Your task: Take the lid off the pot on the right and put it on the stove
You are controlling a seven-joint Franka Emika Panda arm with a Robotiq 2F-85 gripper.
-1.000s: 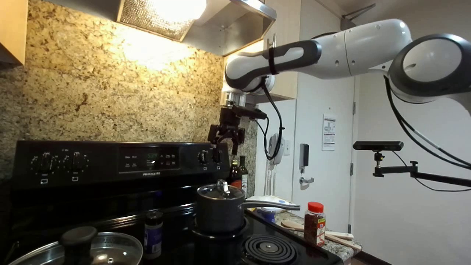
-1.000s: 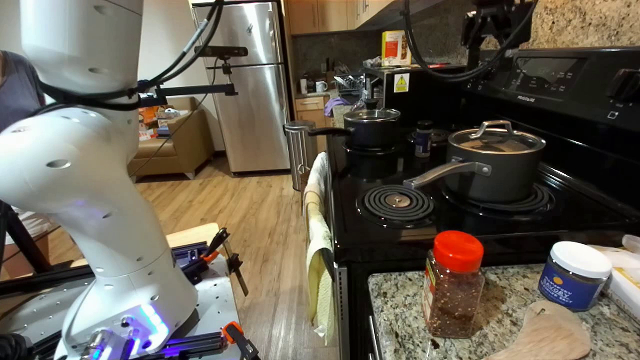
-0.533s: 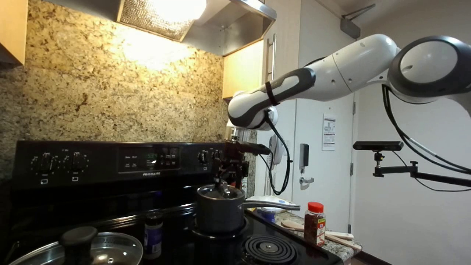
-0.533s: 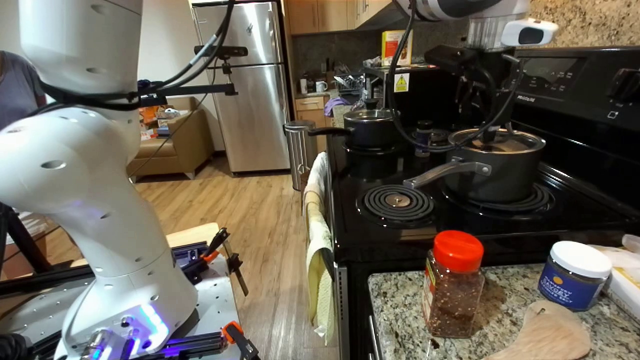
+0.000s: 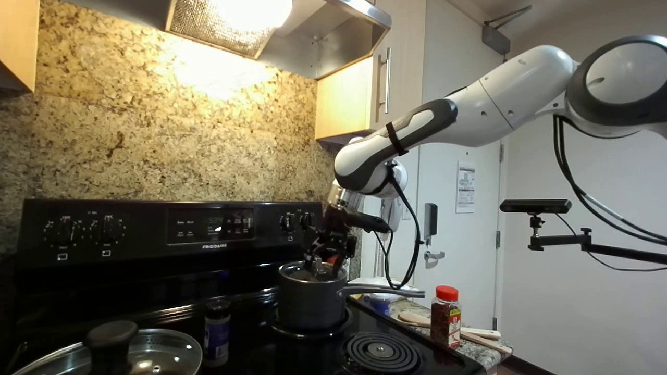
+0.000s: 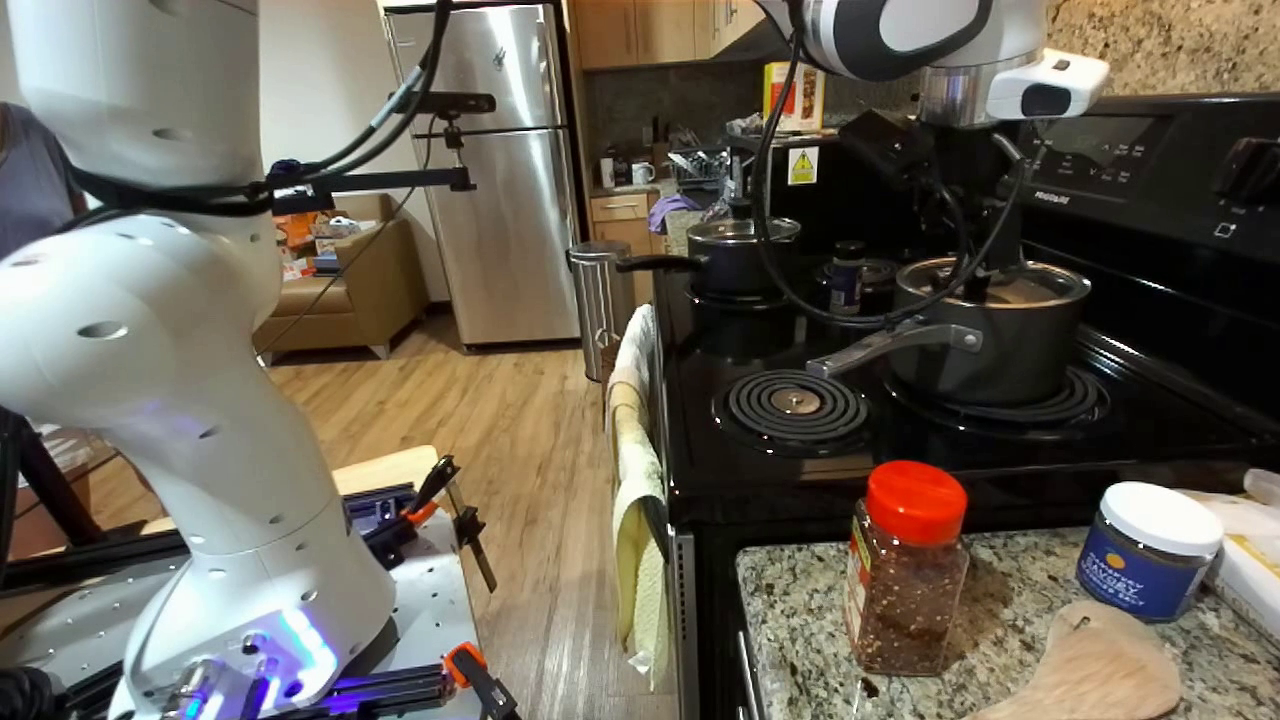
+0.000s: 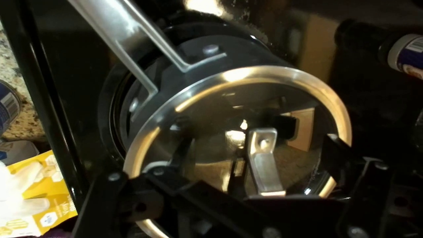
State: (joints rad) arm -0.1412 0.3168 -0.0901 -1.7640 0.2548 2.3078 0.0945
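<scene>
One gripper point(image 5: 323, 267), two fingers point(image 7: 337, 151) parted, straddles the handle point(image 7: 264, 165) of one lid point(image 7: 211, 112); two lidded pots point(image 6: 1000, 350) share the stove point(image 5: 250, 333).

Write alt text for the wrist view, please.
A gripper, jaws open, hovers over a dark pot on a black stove, its glass lid on and the lid's handle between the jaws. A yellow box shows at lower left, a bottle at the right edge.

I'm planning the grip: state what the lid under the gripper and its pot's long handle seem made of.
Lid: probably glass, glossy and mirroring the room, with a shiny metal rim. Long handle: likely bare steel, silvery with bright highlights.
</scene>
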